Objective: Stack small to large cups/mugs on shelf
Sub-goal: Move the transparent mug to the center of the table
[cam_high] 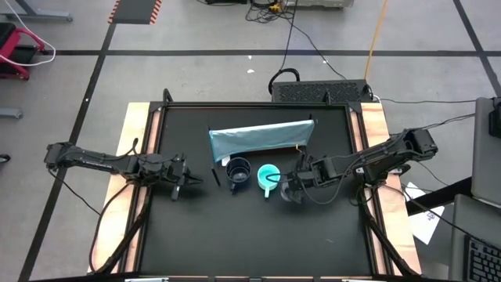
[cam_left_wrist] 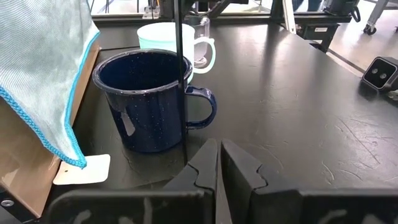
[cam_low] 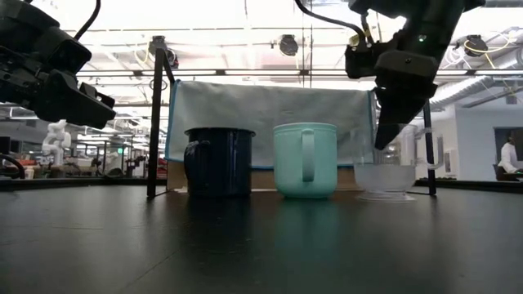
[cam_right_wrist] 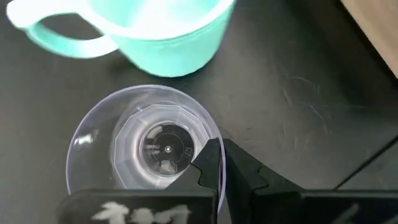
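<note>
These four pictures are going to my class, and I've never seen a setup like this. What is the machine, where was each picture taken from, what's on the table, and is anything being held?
It is a robot with two dark arms at a black table, each ending in a two-finger gripper.

One picture looks straight down, one looks level across the tabletop, and two come from cameras on the arms' wrists.

On the table stand three cups in a row: a dark navy mug, a turquoise mug and a small clear cup. Behind them hangs a light blue-grey cloth, draped over the shelf.

The left gripper waits shut, beside the navy mug, holding nothing. The right gripper is closed on the clear cup's rim, one finger inside, one outside. The cup appears to rest on the table.
</note>
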Robot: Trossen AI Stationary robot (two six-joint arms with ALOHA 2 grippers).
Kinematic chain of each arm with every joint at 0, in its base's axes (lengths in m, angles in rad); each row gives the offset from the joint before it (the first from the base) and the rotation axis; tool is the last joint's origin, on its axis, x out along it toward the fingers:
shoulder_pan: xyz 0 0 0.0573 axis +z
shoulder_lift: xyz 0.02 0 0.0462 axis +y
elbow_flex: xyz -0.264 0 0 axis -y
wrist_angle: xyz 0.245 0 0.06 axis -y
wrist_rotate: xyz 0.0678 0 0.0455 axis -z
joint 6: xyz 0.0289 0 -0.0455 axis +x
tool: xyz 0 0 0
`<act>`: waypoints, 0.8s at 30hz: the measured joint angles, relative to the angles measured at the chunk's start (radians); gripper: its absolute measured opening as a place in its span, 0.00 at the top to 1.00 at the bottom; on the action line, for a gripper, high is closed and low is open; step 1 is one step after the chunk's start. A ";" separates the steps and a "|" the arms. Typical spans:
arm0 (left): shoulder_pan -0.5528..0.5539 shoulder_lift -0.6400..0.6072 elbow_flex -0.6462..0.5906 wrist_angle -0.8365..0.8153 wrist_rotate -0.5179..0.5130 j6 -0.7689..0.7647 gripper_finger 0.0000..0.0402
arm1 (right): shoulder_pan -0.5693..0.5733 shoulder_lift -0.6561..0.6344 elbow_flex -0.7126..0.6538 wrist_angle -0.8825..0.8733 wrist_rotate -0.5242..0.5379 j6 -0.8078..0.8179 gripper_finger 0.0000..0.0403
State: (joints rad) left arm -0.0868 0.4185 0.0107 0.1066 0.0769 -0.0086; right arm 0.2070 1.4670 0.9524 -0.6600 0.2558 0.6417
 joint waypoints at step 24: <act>0.000 0.000 0.000 0.002 0.000 -0.005 0.94 | -0.082 0.000 -0.001 -0.001 -0.048 -0.167 1.00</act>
State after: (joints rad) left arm -0.0868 0.4187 0.0105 0.1089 0.0769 -0.0134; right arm 0.1250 1.4670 0.9516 -0.6613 0.2077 0.4744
